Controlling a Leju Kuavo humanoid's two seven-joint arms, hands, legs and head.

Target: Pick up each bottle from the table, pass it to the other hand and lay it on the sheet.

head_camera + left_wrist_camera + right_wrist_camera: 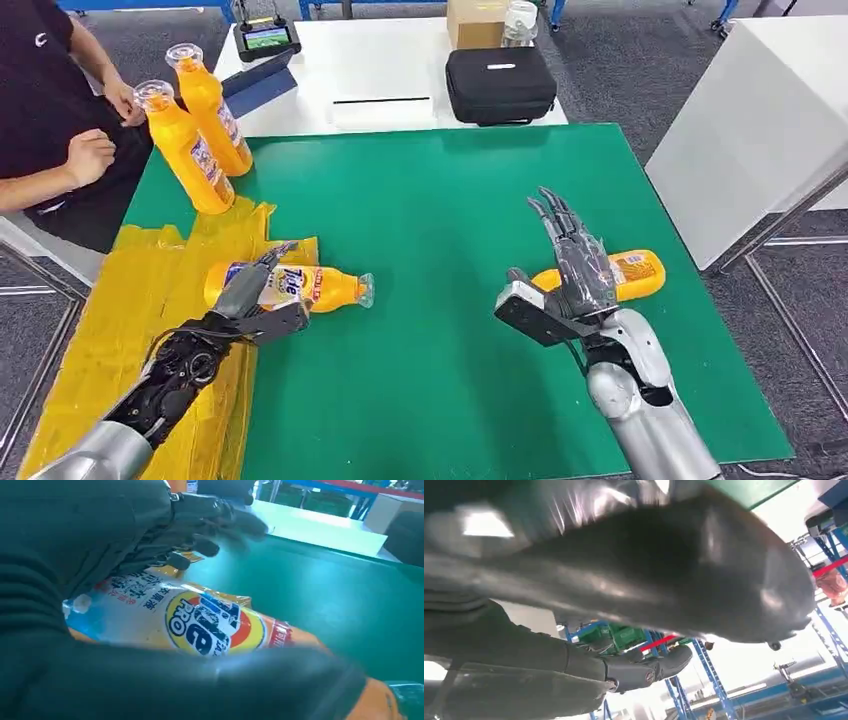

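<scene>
An orange detergent bottle (310,287) lies on its side, its base on the yellow sheet (130,310) and its cap end on the green mat (440,230). My left hand (255,298) straddles it, fingers stretched above the label and thumb on the near side. In the left wrist view the fingers (210,520) stand off the bottle (200,625). A second orange bottle (628,274) lies on the mat at the right. My right hand (570,275) hovers in front of it with fingers spread straight and nothing in it. Two more orange bottles (190,150) stand at the mat's far left corner.
A person (50,110) sits at the far left, hands near the standing bottles. Behind the mat a white table (380,75) carries a black case (500,85), a cardboard box (475,22) and a small screen device (266,40). Another white table (750,130) stands at the right.
</scene>
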